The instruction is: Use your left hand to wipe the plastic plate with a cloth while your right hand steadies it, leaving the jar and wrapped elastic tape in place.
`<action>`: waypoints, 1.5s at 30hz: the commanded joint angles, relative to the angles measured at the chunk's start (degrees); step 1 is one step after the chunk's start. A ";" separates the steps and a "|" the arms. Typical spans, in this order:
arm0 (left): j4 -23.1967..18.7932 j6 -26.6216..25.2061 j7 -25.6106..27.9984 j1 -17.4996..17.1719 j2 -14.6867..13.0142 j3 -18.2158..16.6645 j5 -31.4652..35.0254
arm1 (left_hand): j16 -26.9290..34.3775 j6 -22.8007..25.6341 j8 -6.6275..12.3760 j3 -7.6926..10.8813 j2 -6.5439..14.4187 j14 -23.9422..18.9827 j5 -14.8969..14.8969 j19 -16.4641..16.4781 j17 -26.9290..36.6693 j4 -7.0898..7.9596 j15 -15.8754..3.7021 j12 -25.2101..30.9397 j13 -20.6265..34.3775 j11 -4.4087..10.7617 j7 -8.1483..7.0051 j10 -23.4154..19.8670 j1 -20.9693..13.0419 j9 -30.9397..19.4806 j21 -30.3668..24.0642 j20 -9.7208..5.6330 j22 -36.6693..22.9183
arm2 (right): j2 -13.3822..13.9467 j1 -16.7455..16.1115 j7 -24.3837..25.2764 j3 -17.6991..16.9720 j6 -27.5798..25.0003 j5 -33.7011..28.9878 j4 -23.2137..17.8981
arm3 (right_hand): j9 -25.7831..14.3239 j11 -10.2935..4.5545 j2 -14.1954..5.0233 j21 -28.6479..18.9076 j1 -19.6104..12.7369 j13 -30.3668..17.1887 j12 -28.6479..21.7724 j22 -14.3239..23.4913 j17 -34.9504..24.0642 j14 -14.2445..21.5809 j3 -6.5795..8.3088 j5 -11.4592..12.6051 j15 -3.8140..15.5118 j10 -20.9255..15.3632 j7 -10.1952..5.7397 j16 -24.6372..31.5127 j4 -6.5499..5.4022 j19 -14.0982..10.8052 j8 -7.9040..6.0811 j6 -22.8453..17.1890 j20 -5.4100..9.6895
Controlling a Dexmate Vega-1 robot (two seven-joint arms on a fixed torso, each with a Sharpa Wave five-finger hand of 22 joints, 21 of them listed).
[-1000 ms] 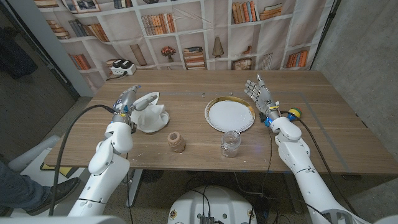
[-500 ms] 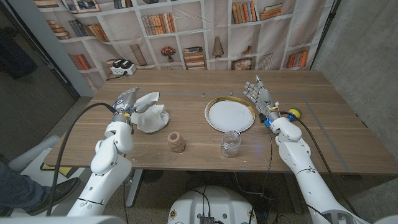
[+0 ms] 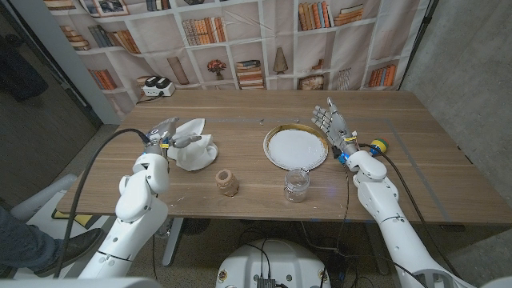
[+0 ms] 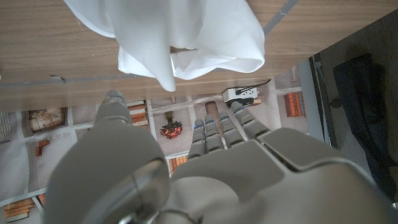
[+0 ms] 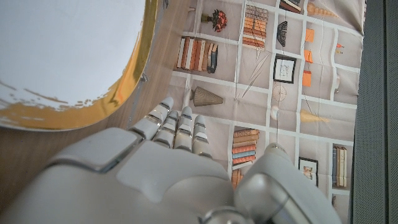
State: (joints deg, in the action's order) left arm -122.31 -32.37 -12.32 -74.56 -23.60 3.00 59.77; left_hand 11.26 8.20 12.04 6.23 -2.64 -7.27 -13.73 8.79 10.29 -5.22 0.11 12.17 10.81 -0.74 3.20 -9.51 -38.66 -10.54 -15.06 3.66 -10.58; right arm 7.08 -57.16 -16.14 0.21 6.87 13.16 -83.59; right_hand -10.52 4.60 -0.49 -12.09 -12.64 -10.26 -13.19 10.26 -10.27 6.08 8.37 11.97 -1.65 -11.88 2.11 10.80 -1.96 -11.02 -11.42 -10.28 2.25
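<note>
My left hand (image 3: 166, 134) has its fingers loosely spread at the crumpled white cloth (image 3: 194, 149), gripping nothing that I can see. My right hand (image 3: 334, 126) stands open beside the plate (image 3: 296, 147), glossy white with a gold rim, not touching it. I'd say nothing is wiped yet. The clear jar (image 3: 296, 184) and ridged tan tape (image 3: 227, 182) sit nearer me.

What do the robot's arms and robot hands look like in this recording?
Both arms are glossy white, rounded segments with black cables alongside. The left robot hand and right robot hand are silver-grey with jointed fingers. A yellow-and-green knob sits by the right wrist.
</note>
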 commanded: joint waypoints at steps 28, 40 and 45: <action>3.54 -8.26 -9.67 4.81 -3.87 7.75 12.03 | -0.34 1.02 -0.30 -0.65 0.13 -0.49 -0.16 -1.27 0.19 -0.90 -1.87 -0.34 0.15 2.41 -1.41 -1.04 -2.56 -0.35 2.18 -3.97 -0.05 | -0.11 -0.78 0.72 -0.12 -1.45 -0.45 -1.13 | -0.19 0.48 -0.54 0.28 -0.02 -0.34 0.15 0.31 -0.13 0.25 -0.27 -0.16 -0.66 -0.42 -0.14 -0.14 -0.01 -0.15 0.16 -0.01 -0.53; 7.43 -9.57 -11.70 6.54 -4.11 10.99 14.19 | -0.48 0.75 -0.46 -0.57 0.14 -0.23 -0.24 -1.73 0.14 -1.28 -1.75 -0.55 0.14 2.43 -1.58 -0.67 -3.45 -0.34 2.49 -2.59 -0.04 | -0.26 -0.67 0.72 0.08 -1.70 -0.62 -1.13 | -0.20 0.42 -0.58 0.30 -0.01 -0.35 0.22 0.31 -0.13 0.34 -0.33 -0.19 -0.65 -0.42 -0.18 -0.12 0.04 -0.16 0.14 -0.12 -0.67; 7.55 -10.16 -11.32 6.72 -4.04 11.31 14.47 | -0.51 0.74 -0.47 -0.54 0.17 -0.17 -0.26 -1.84 0.13 -1.38 -1.70 -0.59 0.14 2.48 -1.64 -0.60 -3.69 -0.34 2.56 -2.50 -0.04 | -0.22 -0.57 0.55 0.19 -1.33 -0.77 -0.83 | -0.20 0.44 -0.59 0.31 -0.02 -0.36 0.23 0.31 -0.12 0.32 -0.34 -0.20 -0.64 -0.46 -0.22 -0.14 0.06 -0.16 0.13 -0.15 -0.72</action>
State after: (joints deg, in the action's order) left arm -116.70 -41.42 -23.10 -68.84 -27.43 12.42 72.83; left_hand 10.78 9.07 11.60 5.64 -2.46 -7.54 -13.73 7.04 10.27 -6.19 -1.42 11.51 10.80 1.55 1.99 -10.29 -41.70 -10.80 -12.62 0.95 -10.55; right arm 6.94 -57.91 -15.45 0.19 5.35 12.63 -84.75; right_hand -10.52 4.79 -0.49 -11.83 -12.64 -10.57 -13.05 10.26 -10.26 6.15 8.14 11.97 -2.15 -12.08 2.04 10.80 -1.73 -11.02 -11.20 -10.21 1.84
